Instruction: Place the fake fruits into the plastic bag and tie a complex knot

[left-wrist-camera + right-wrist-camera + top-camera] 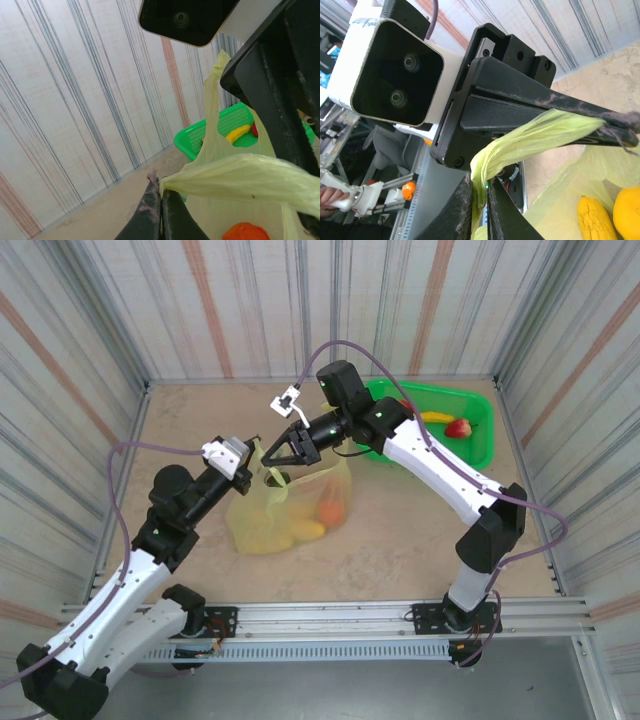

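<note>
Yellow-green bag sits mid-table, thin and see-through, with an orange ball and a yellow fruit glowing through it. Left gripper is clamped tight on one stretched handle. Right gripper pinches another strip, jaws almost together. Green basket, back right, holds a banana.

White-shelled left arm and right arm, black joints, purple cable looping off each, pretty scuffed matte-black left hand and right hand.
</note>
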You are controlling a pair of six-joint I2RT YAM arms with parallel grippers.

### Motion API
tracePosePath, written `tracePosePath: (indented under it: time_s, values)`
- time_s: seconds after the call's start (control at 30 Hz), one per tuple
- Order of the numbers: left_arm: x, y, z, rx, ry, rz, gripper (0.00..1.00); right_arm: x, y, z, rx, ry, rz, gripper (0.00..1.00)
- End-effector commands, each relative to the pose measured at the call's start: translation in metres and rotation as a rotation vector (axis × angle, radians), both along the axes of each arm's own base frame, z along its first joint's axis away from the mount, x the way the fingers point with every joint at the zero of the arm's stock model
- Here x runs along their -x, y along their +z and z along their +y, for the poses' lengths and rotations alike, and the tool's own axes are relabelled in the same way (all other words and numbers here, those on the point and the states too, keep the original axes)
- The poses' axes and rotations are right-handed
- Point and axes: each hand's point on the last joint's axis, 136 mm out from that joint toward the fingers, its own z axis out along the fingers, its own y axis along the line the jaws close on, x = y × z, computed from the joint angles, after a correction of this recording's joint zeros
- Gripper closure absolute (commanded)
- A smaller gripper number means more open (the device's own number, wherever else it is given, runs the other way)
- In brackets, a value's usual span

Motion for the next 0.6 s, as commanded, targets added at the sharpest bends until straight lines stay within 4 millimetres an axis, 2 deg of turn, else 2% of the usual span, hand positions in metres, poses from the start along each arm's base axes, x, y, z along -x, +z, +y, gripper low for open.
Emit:
tracePosePath:
  time_s: [0.0,0.23,0.33,0.37,0.5,0.57]
  values:
    - [0.004,0.022,0.003,0.029,0.008,-0.068,1.00,0.005,0.013,-0.009,-0.026,-0.006,-0.032,0.84]
    - [0.001,0.020,0.005,0.030,0.018,-0.061,1.00,0.009,0.012,-0.012,-0.039,-0.004,-0.026,0.88]
    - [0.002,0.019,0.005,0.032,0.016,-0.059,1.00,0.010,0.012,-0.012,-0.040,0.002,-0.018,0.94]
    - [0.001,0.018,0.005,0.031,0.015,-0.055,1.00,0.012,0.013,-0.012,-0.045,0.007,-0.016,1.00]
    - [0.006,0.016,0.003,0.016,-0.010,-0.033,0.99,0.008,0.034,-0.013,-0.092,-0.001,-0.025,1.00]
    - [0.012,0.016,0.004,0.012,-0.021,-0.023,0.88,0.000,0.050,-0.014,-0.116,-0.015,-0.012,1.00]
